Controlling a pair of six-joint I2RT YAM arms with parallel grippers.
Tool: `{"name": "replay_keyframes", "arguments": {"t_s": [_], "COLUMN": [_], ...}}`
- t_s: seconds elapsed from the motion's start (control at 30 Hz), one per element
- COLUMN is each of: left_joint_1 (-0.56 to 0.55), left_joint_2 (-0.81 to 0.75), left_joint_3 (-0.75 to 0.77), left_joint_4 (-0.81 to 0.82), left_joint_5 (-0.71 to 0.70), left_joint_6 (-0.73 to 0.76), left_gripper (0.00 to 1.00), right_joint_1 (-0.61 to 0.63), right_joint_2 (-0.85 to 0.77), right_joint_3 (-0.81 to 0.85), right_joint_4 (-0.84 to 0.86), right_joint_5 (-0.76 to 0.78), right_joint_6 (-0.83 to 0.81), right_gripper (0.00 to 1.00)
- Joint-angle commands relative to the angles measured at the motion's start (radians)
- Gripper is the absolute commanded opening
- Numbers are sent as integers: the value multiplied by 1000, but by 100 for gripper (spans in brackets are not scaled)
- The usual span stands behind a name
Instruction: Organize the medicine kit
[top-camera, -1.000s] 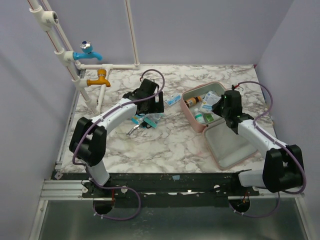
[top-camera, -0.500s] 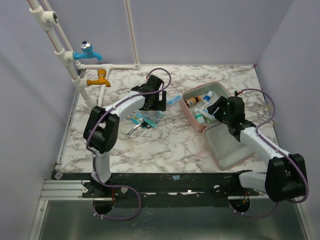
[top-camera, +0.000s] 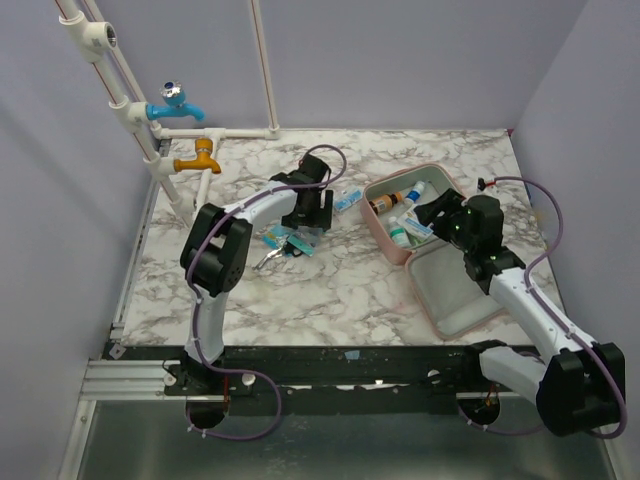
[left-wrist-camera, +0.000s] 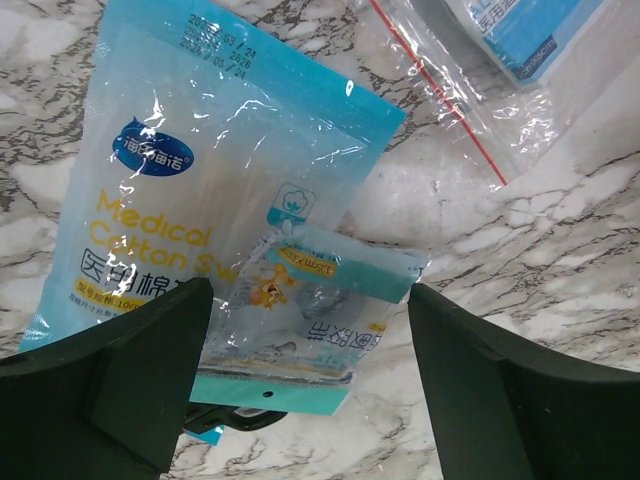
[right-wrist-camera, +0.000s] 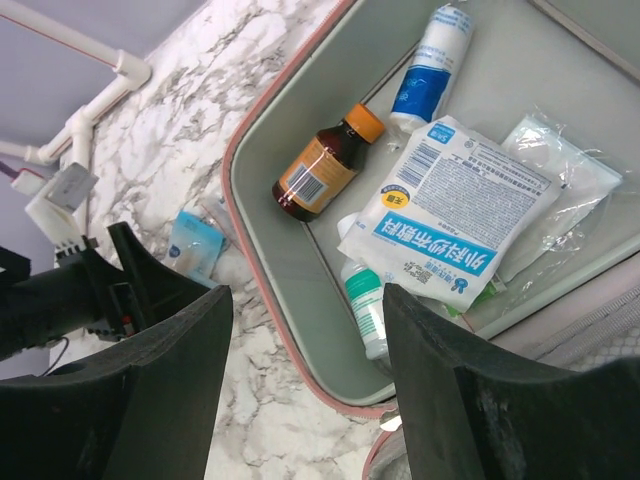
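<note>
Pink medicine kit (top-camera: 455, 297) laid open on the right side of the marble table (top-camera: 350, 290), its far half partly filled.

That half is overhung by the right gripper (right-wrist-camera: 305, 370), fingers spread and empty, above a white sachet (right-wrist-camera: 450, 215) and a brown bottle (right-wrist-camera: 325, 165). The left gripper (left-wrist-camera: 310, 345) is held wide open over a cotton swab packet (left-wrist-camera: 190, 170), on which a small sachet (left-wrist-camera: 315, 290) is lying. Because the two overlap, both could be pinched together, or the thin film could be squeezed out as the fingers close.

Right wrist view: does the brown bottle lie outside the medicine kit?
No, the brown bottle lies inside the medicine kit's open half.
</note>
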Motion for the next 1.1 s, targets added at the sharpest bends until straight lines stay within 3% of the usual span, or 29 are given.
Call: {"name": "replay_keyframes", "arguments": {"t_s": [0.0,0.27,0.47,0.67,1.07], "left_joint_1": [4,3,4,3,-35], "left_joint_2": [35,21,-6,-51,-213], "left_joint_3": [24,1,-4,12,59], "left_joint_4": [-28,-22,-27,-44,-89], "left_joint_5": [52,57,54,51,91], "left_joint_6": [17,12,12,15,18], "left_gripper": [78,48,19,2,0], "right_joint_1": [-5,-5,-6,-6,-5], "right_joint_2": [-36,-55,-71,-88,-151], "right_joint_3": [-31,-43,-55,-49,-56], "right_joint_4": [-20,-22,-23,-68,-119], "right_joint_5": [-39,-48,-59,-62,-49], "right_joint_6": [12,15,25,21,8], "right_gripper": [65,65,65,65,66]}}
